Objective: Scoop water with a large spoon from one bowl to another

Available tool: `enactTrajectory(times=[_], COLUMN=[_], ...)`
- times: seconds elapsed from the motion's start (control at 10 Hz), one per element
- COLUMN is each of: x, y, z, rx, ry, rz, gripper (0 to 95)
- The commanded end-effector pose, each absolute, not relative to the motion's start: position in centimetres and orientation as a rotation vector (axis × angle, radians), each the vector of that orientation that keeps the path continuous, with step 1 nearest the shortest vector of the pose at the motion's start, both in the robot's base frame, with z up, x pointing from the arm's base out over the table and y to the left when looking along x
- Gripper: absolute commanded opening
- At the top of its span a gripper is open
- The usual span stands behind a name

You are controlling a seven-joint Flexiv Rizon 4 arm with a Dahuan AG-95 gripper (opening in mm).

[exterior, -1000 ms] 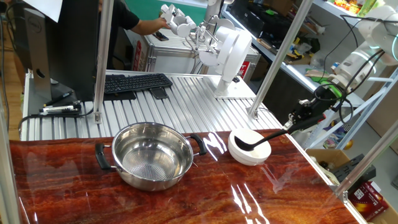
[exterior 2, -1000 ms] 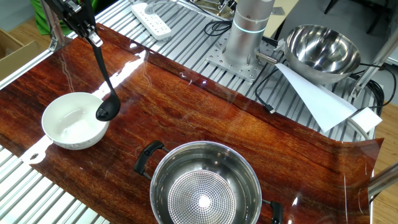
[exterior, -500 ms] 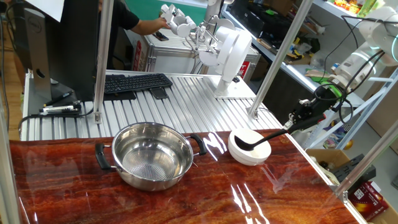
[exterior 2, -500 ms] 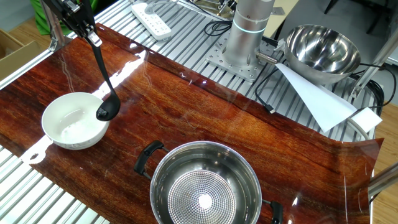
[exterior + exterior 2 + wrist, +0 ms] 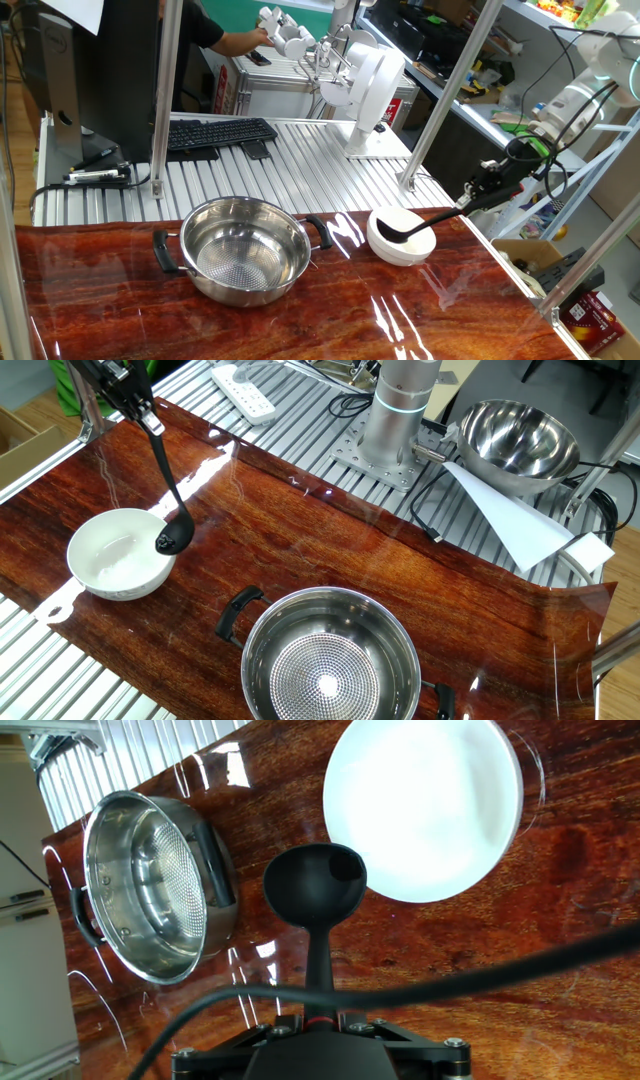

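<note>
A: Where is the black ladle with the small round cup and long thin handle point(image 5: 165, 480) sitting right now?

B: The fingers point(image 5: 143, 415) are clamping its handle partway along, and the ladle is slanting down so that its cup is hanging at the near rim of the plain white round bowl point(image 5: 105, 555). In the hand view the cup point(image 5: 314, 885) is overlapping the bowl's edge, partly over the glossy red-brown wooden worktop point(image 5: 340, 550).

A: And the wide shiny stainless-steel pot with two black side handles point(image 5: 245, 250)?

B: It is standing well apart from the bowl on the same worktop, with nothing touching it. I cannot tell from these pictures how much water is lying in either vessel.

A: What is worrying you from here?

B: Mostly the cup's position. Since it is straddling the rim, any water leaving it could be running down the bowl's outside onto the worktop. I would judge that the cup needs to be further in over the middle before tipping.

A: Anything else?

B: The grip is sitting partway along a long thin handle, so the ladle may be swinging or twisting between the fingers if the arm is moving quickly. The cup could also be nudging the light bowl sideways, because nothing is holding it in place.
</note>
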State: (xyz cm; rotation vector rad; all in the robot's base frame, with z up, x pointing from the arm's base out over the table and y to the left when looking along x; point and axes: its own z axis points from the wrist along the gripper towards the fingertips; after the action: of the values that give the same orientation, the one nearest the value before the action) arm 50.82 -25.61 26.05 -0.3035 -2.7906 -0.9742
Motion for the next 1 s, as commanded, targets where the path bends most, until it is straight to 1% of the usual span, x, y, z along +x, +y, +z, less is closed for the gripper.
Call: enactTrajectory(times=[0.1,0.3,0.5,0.7,1.0], x=[50.93,50.94,50.94,50.95,51.21], y=[-25.73,-25.73,-25.73,-25.68,-24.8], z=[26.1,26.1,26.09,26.11,26.53], rx=[-0.302,-0.296,-0.268,-0.233,-0.169], ry=[-2.784,-2.788,-2.816,-2.853,-2.926], rz=[-0.98,-0.973,-0.929,-0.865,-0.704], gripper=[0.0,0.0,0.0,0.0,0.0])
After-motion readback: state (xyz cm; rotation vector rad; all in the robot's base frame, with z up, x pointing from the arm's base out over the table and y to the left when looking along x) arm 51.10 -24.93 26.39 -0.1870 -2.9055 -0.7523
